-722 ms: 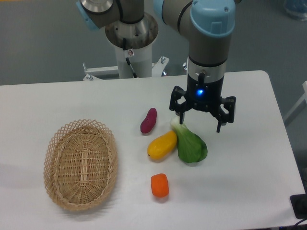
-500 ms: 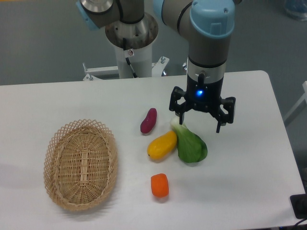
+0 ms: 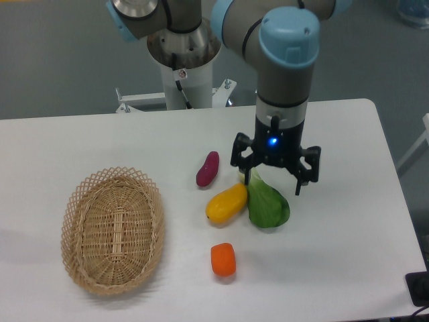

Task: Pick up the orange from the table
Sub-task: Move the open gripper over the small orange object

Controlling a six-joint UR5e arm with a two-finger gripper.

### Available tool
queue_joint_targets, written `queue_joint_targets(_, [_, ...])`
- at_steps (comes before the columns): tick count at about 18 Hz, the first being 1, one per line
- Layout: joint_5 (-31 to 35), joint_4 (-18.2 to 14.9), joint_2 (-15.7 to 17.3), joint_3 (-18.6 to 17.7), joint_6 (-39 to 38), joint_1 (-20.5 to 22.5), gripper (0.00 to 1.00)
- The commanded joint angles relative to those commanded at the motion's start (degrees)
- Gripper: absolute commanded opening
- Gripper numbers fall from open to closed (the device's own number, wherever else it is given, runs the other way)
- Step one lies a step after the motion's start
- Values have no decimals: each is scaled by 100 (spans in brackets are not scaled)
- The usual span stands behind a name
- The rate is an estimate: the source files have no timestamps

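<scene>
The orange (image 3: 223, 259) is a small bright orange blocky toy fruit lying on the white table (image 3: 348, 228) near the front edge, apart from the other produce. My gripper (image 3: 271, 183) hangs open and empty above the table, over the green vegetable, up and to the right of the orange. Its two black fingers are spread wide and hold nothing.
A green leafy vegetable (image 3: 267, 204), a yellow-orange oval fruit (image 3: 226, 203) and a purple sweet potato (image 3: 207, 169) lie in a cluster behind the orange. A woven wicker basket (image 3: 112, 230) stands at the left. The robot base (image 3: 183, 54) is behind the table.
The gripper has moved a little to the left and toward the front, still open. The objects on the table have not moved.
</scene>
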Motion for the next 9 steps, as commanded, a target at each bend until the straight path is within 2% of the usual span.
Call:
queue_joint_targets(2, [9,160,-194,-9,-246,-89,100])
queue_joint_targets(6, [-35,169,-475,-35,-441,-212,100])
queue_joint_targets(8, [-140,186,-581,-192,-432,-221,100])
queue_joint_targets(9, [-141,308,-668,-246,-415,-221,100])
